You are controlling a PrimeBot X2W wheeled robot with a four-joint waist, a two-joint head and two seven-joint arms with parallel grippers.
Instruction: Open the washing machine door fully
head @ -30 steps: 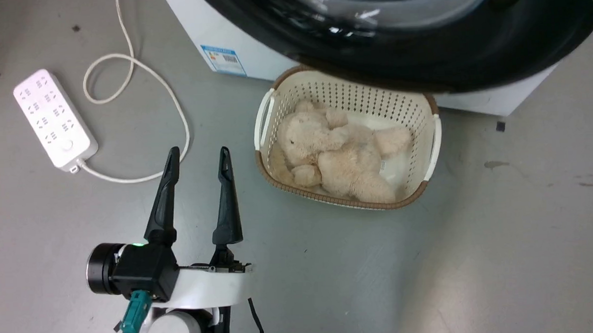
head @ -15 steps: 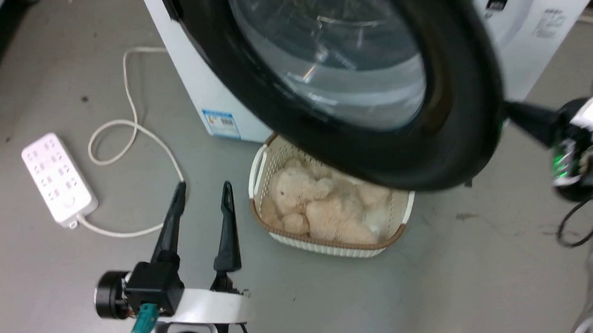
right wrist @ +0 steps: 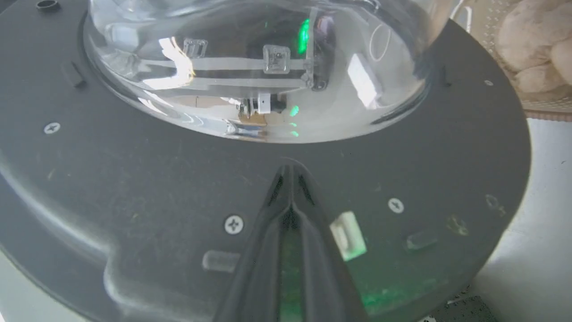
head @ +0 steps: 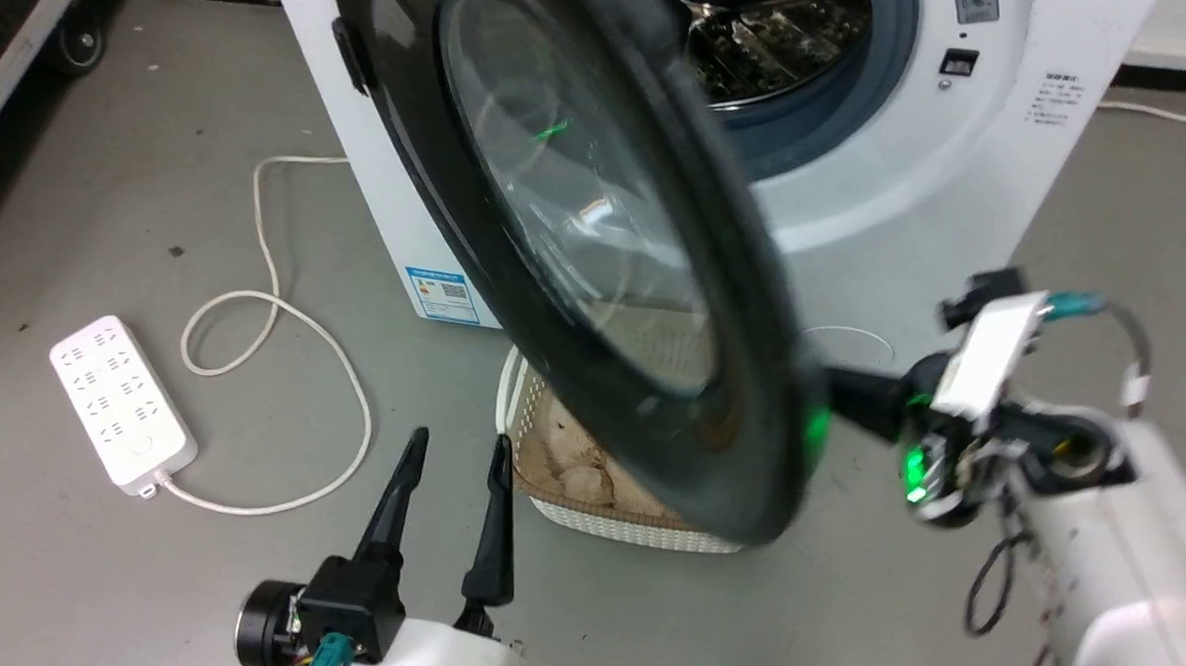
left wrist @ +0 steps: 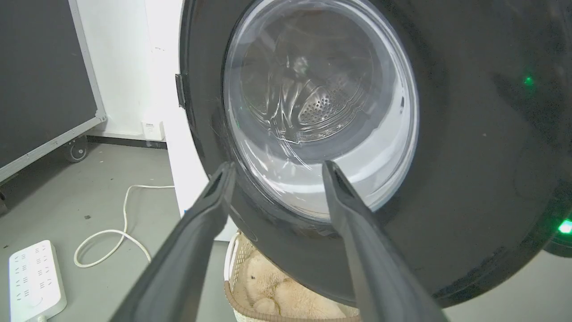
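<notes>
The washing machine door overhangs a basket, power strip apart.

Premises: an indoor test or laboratory space, not a domestic laundry room. The grey floor is bare, scuffed and stained. In the head view the washing machine stands free at 1 o'clock. A white power strip lies loose at 9 o'clock, its cable looped. In the left wrist view a dark wheeled case stands at 10 o'clock by a white wall.
</notes>
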